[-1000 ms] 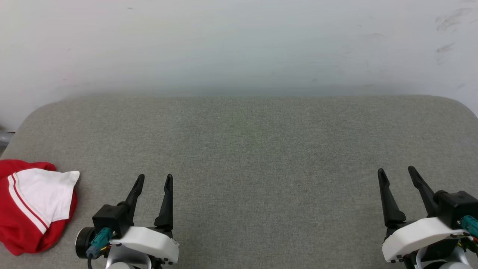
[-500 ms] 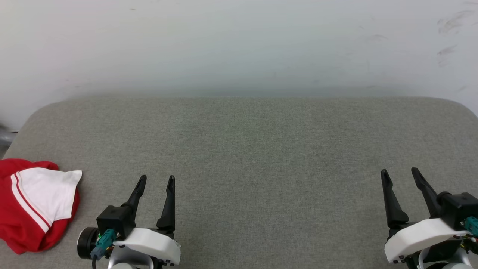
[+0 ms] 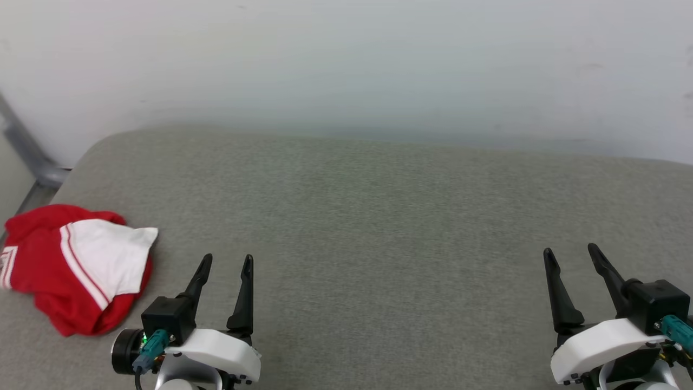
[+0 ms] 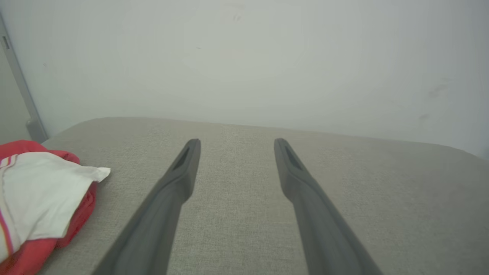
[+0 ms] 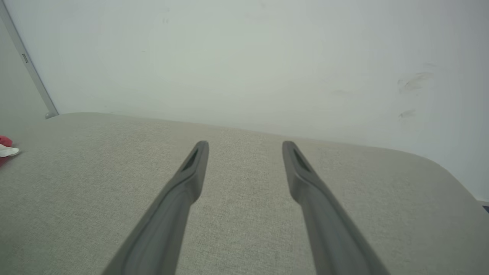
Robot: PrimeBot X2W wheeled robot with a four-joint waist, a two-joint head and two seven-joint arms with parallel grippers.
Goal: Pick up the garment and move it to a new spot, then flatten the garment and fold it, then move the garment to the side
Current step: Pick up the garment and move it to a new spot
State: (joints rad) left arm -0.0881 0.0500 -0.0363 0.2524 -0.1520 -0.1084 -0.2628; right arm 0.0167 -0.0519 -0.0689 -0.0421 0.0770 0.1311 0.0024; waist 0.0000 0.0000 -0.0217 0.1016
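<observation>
**The red shirt (image 3: pixel 76 271) lies left of both released jaws**

Bunched up with a white sleeve on top, the red shirt rests at the left end of the grey fabric-covered bench (image 3: pixel 379 216), just beside the left gripper (image 3: pixel 227 259) but not touching it. That gripper's jaws stand spread, grasping nothing. At the lower right, the right gripper (image 3: pixel 569 250) hovers over bare fabric — jaws likewise released and empty, well apart from the shirt.

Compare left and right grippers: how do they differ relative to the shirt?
The left gripper sits near the garment; the right gripper is far across the grey cushion from it. The left gripper's fingers lean rightward in the head view; the right gripper's lean leftward. Shared: both open, holding nothing.
</observation>
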